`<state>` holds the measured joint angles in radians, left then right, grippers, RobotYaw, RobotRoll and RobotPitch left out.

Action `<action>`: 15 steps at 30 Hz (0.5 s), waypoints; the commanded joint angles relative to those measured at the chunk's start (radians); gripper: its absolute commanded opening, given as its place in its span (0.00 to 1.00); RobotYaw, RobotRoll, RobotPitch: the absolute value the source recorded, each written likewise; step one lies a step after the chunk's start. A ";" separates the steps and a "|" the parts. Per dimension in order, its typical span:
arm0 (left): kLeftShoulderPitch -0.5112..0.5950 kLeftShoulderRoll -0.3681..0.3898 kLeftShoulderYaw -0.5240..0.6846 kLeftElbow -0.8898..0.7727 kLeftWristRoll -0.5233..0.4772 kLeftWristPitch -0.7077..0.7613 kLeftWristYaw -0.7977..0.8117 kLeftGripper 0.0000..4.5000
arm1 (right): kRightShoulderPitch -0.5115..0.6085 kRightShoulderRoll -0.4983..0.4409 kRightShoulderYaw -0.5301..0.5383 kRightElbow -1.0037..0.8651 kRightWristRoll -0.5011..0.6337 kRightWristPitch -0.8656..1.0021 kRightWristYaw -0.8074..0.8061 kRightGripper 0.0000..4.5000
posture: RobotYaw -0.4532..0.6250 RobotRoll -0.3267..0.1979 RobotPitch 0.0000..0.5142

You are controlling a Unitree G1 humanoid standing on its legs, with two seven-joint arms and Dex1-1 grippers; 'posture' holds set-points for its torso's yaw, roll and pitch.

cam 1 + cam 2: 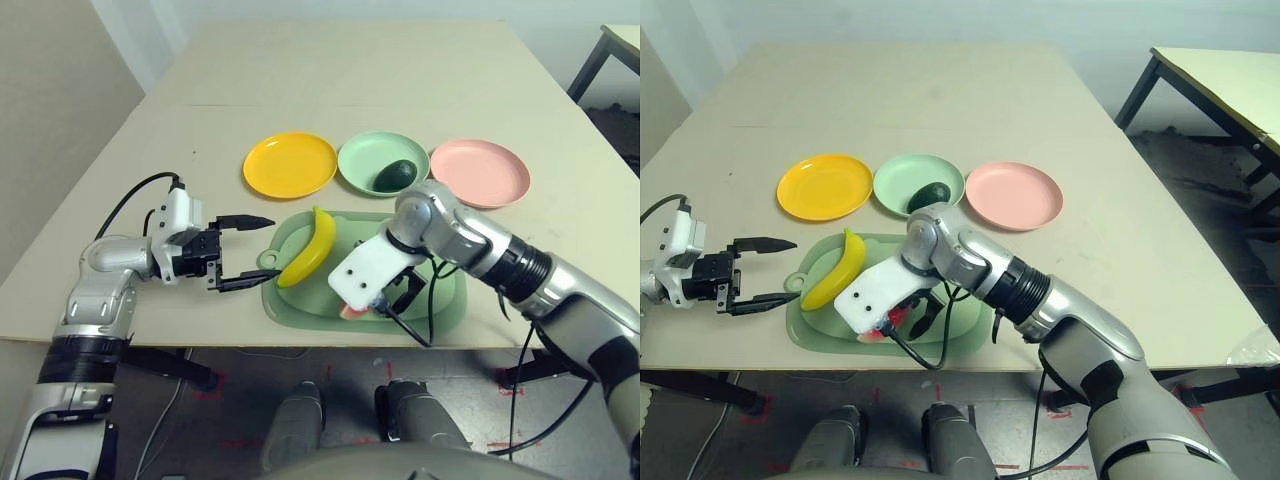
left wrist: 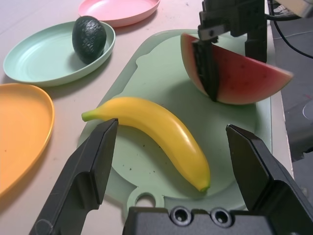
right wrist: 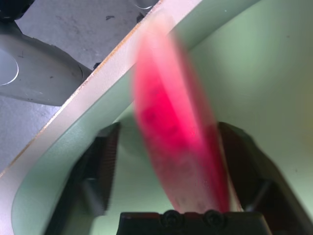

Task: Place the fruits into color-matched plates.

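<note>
Watermelon wedge mostly hidden behind right gripper, its fingers straddling it

A pale beige table is seen to span most of the scene, its near edge running along the bottom of the work area. A rounded-rectangle green mat is laid flat on the table close to that near edge; a small tab with a round hole is noted on its left side. A second table with a dark leg is seen at the far right, well apart from the first. Grey floor with small red marks is visible below the table edge.
</note>
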<state>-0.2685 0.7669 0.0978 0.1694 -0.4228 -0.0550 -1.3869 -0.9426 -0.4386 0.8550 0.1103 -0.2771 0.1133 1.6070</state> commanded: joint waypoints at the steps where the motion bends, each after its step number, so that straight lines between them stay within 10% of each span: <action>1: 0.017 0.001 -0.007 -0.021 0.000 0.007 0.001 1.00 | 0.023 0.010 0.011 0.024 -0.027 -0.010 -0.014 0.63 | 0.47 0.62 0.28; 15: 0.001 -0.046 0.045 0.011 -0.053 0.026 0.052 1.00 | -0.146 -0.082 -0.091 0.118 0.037 -0.075 0.007 0.50 | 0.46 0.62 0.22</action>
<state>-0.2618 0.7235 0.1232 0.1645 -0.4601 -0.0379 -1.3476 -1.0703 -0.5186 0.7944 0.2142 -0.2513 0.0544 1.6112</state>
